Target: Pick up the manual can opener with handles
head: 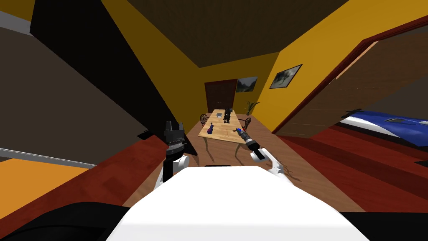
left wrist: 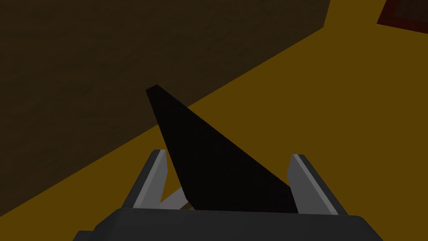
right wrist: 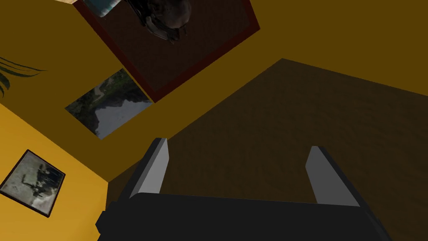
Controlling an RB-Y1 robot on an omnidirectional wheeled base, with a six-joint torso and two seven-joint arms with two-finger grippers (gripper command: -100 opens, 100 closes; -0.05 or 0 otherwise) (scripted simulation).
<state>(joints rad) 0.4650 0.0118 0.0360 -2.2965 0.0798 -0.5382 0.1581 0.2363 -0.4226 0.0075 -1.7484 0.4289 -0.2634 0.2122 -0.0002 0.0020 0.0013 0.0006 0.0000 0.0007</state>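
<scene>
A light wooden table stands ahead in the middle of the room. On its near left part lies a small blue and purple thing, too small to tell whether it is the can opener. Another small blue and red thing lies at the near right corner, just beyond my right gripper. That gripper reaches toward the table, open and empty. My left gripper is raised at my left, pointing up, open with nothing held.
A dark object and a grey item stand at the table's far end. Chairs flank the table. A dark door and a plant are behind it. An open doorway on the right shows a blue car.
</scene>
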